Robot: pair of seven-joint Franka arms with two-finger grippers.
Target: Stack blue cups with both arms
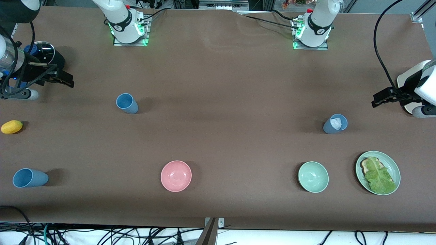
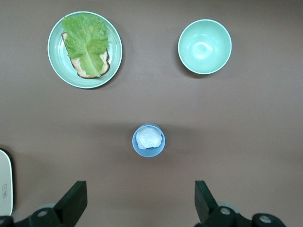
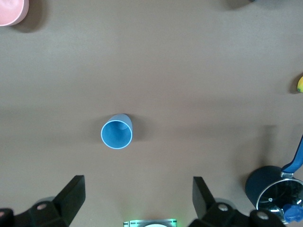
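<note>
Three blue cups stand apart on the brown table. One blue cup [image 1: 127, 103] is toward the right arm's end and also shows in the right wrist view [image 3: 116, 132]. A second blue cup [image 1: 30, 177] is nearer the front camera at that same end. The duller grey-blue cup [image 1: 335, 123] is toward the left arm's end with crumpled white paper in it, and also shows in the left wrist view [image 2: 148, 140]. My right gripper [image 1: 64, 80] [image 3: 137, 196] hangs open and empty over the table's right-arm end. My left gripper [image 1: 379, 98] [image 2: 139, 203] hangs open and empty over the left-arm end.
A pink bowl [image 1: 176, 176] and a mint-green bowl [image 1: 313, 177] sit near the front edge. A green plate [image 1: 395, 170] holds bread and lettuce. A yellow fruit [image 1: 12, 126] and a dark pot [image 1: 44, 54] are at the right arm's end. A white object [image 1: 405, 80] lies under the left arm.
</note>
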